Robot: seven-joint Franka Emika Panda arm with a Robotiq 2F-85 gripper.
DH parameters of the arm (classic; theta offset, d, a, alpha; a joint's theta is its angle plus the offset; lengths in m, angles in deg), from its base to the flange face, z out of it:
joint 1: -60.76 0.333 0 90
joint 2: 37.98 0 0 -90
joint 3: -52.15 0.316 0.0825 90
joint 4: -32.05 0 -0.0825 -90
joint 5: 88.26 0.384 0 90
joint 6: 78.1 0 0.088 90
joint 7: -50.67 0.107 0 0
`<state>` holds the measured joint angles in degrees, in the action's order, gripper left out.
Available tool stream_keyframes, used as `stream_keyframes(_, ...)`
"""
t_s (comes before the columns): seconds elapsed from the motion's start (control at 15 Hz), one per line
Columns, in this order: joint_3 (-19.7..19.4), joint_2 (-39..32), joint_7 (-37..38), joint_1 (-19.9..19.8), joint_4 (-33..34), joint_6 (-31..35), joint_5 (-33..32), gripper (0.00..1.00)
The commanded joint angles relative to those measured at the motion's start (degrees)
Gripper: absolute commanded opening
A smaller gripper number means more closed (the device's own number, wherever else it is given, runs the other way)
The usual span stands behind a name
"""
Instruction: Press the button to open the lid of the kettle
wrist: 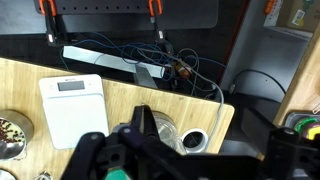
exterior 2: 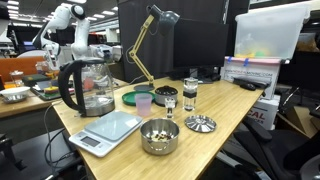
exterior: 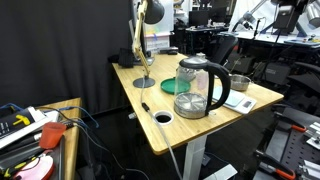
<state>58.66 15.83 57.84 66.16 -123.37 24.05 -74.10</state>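
The clear glass kettle (exterior: 194,88) with a black handle stands mid-table, and it also shows in the other exterior view (exterior 2: 85,88). Its dark lid (exterior: 192,63) lies flat on the top in both exterior views (exterior 2: 88,63). The white arm behind the kettle is another robot's, in the background. In the wrist view the kettle's handle and glass (wrist: 150,128) sit just below my gripper (wrist: 190,165). The fingers are spread wide and hold nothing. The button is not discernible.
A white scale (exterior 2: 110,127), a metal bowl (exterior 2: 158,135), a green plate (exterior 2: 133,98), a pink cup (exterior 2: 144,103), two jars (exterior 2: 189,93) and a desk lamp (exterior 2: 150,40) share the table. A cable hole (wrist: 197,142) lies near the table edge.
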Motion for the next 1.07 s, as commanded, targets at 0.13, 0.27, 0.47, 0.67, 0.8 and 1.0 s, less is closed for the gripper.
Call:
stream_keyframes(0.13, 0.33, -0.95, 0.12, -0.49, -1.10, 2.74, 0.42, 1.00)
stream_keyframes(0.27, 0.83, -1.38, 0.24, -0.74, -2.77, 7.13, 0.09, 1.00)
stream_keyframes(0.47, 1.15, -4.28, 0.64, -0.48, -3.69, 13.04, -0.19, 1.00)
stream_keyframes(0.67, 1.71, -7.21, 1.21, -0.13, -4.33, 19.89, -0.24, 1.00)
stream_keyframes(0.8, 2.00, -9.41, 1.46, 0.12, -4.33, 23.61, -0.47, 0.75)
stream_keyframes(1.0, 2.32, -12.50, 1.75, 0.11, -4.22, 27.56, -1.24, 0.60)
